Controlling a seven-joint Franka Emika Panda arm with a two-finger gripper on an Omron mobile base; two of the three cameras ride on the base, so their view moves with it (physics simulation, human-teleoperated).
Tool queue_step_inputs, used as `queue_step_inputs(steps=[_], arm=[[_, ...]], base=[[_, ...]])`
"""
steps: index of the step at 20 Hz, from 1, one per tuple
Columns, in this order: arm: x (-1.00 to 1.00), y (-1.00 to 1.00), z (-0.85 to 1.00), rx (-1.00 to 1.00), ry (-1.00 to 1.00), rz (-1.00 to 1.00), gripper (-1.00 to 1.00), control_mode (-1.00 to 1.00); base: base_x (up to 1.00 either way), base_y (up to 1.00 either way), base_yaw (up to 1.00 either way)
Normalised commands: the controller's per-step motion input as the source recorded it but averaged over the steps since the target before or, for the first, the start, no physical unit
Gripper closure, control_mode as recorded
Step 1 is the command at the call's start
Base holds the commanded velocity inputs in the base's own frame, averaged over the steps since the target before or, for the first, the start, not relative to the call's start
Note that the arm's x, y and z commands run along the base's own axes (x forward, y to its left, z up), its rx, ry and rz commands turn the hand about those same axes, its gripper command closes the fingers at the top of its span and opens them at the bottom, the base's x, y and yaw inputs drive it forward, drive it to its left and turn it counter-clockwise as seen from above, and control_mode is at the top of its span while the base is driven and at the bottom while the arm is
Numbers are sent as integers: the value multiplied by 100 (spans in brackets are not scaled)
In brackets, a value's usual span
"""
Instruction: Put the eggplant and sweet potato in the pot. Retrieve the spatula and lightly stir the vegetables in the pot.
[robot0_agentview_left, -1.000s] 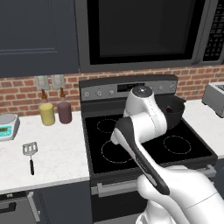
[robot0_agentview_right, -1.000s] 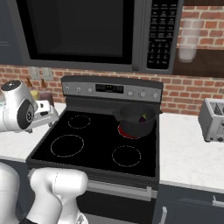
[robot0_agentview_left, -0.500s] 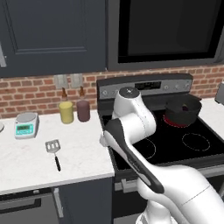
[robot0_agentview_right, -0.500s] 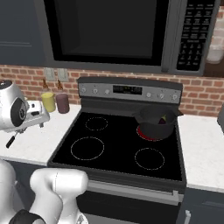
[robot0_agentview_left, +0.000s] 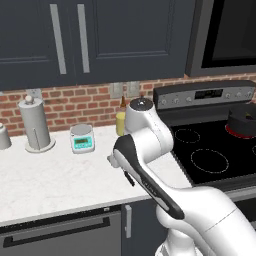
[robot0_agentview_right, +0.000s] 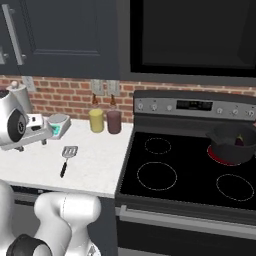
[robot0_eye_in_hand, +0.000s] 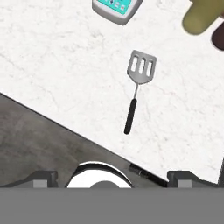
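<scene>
The spatula (robot0_eye_in_hand: 136, 89) lies flat mid-frame on the table (robot0_eye_in_hand: 65, 65), under the high end effector (robot0_agentview_right: 37, 127); its grip I cannot tell.

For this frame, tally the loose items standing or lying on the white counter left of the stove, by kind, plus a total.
Slotted silver spatula with black handle: 1
Small grey kitchen scale with teal display: 1
Cylindrical jars by the brick wall, one yellow, one maroon: 2
Grey paper towel holder: 1
Grey-white canister at the left edge: 1
Total: 6

Base driven left; arm swung over spatula (robot0_eye_in_hand: 137, 85).
</scene>
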Motion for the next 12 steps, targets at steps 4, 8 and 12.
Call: queue_step_inputs(steps=[4,8,12], arm=[[6,-2,-12,1,2,-5,-100,-100],[19,-34,-49,11,17,-11,-100,-100],[16,-30,-58,9,22,-13,-100,-100]], base=[[4,0,-6],[0,0,0],[0,0,0]])
